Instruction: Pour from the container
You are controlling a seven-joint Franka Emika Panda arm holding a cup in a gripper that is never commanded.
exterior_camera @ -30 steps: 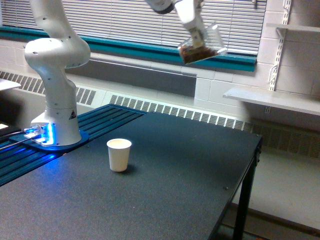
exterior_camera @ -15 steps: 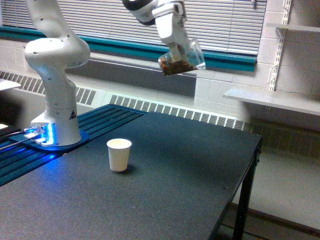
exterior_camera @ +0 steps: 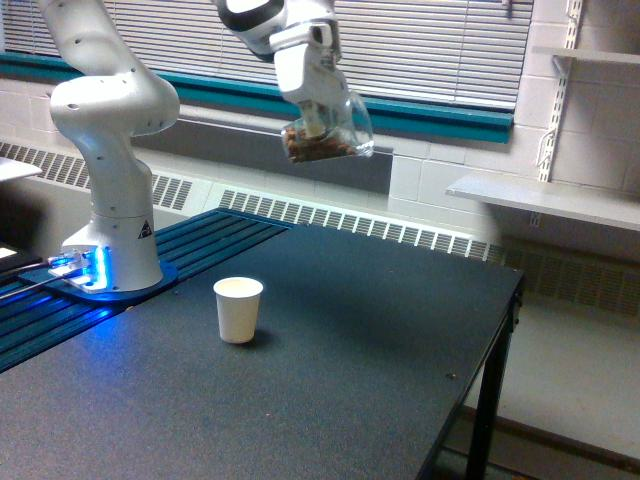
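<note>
Above the table (exterior_camera: 380,330), jaws grip the tilted container (exterior_camera: 327,135) of nuts.

single exterior view, raised, facing table (exterior_camera: 400,330), mid-distance

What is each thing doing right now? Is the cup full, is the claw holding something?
Clear container: held in the air, tilted, brown nuts inside.
Gripper: shut on the clear container.
White paper cup: upright on the table, apart from the container; contents not visible.
Black table: holds only the paper cup.
Window blinds: closed.
</note>
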